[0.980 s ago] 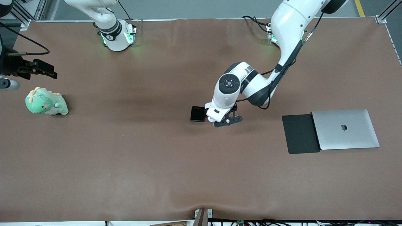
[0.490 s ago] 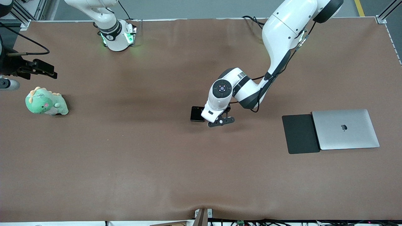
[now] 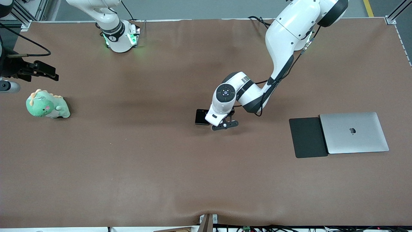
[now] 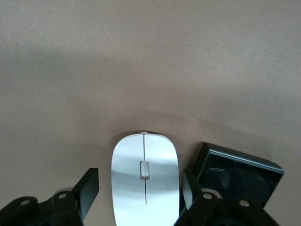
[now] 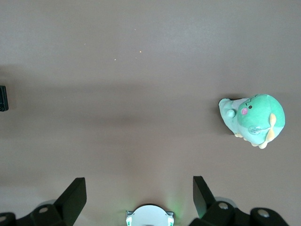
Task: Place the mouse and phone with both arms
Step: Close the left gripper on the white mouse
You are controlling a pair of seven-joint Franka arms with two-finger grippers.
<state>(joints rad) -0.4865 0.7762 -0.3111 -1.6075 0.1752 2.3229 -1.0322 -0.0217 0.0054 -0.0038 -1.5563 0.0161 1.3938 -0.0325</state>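
Note:
The white mouse (image 4: 145, 179) lies on the brown table between the fingers of my left gripper (image 4: 140, 188), which is open with a gap on each side. In the front view the left hand hides the mouse. The black phone (image 3: 201, 116) lies flat right beside the mouse, toward the right arm's end; it also shows in the left wrist view (image 4: 235, 176). One finger stands between mouse and phone. My left gripper (image 3: 214, 123) is low over the table's middle. My right gripper (image 3: 45, 72) waits, open and empty (image 5: 141, 197), up over the right arm's end of the table.
A closed silver laptop (image 3: 354, 132) and a flat black mouse pad (image 3: 307, 137) lie side by side toward the left arm's end. A green dinosaur plush (image 3: 47, 105) sits below the right gripper and shows in the right wrist view (image 5: 254, 118).
The left arm's hand has shifted a little toward the phone and come lower around the mouse. The phone and the right arm have not moved.

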